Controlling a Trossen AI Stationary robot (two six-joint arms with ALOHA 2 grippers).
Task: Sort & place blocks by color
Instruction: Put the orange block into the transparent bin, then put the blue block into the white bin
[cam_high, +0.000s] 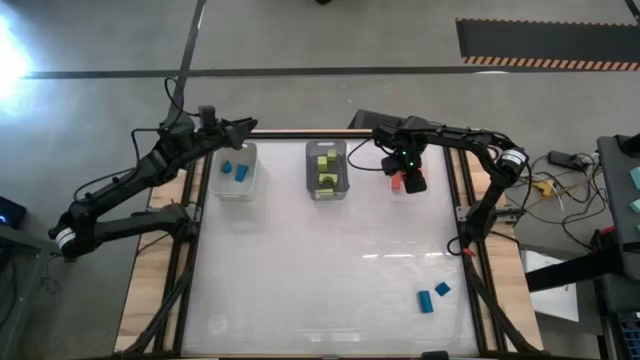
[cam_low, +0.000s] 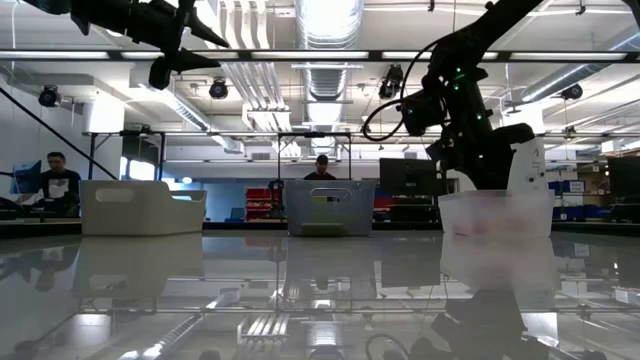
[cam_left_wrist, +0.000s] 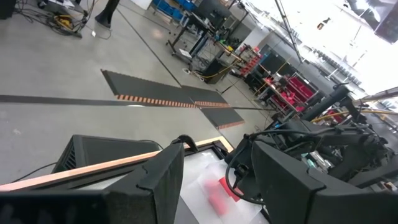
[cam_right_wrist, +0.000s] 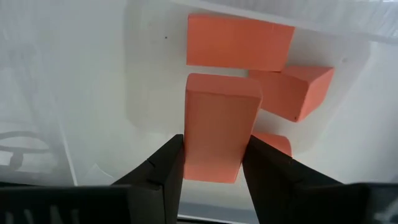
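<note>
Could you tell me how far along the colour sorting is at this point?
Mostly done. Two blue blocks lie in the left bin, green blocks fill the middle bin, and orange blocks sit in the right bin. In hand: the right gripper has another orange block between its fingers over that bin. Left: two blue blocks on the table. The left gripper hovers open, empty.

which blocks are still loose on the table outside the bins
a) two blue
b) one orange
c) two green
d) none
a: two blue blocks lie on the bare table near the right front corner; all other blocks sit in bins.
</note>
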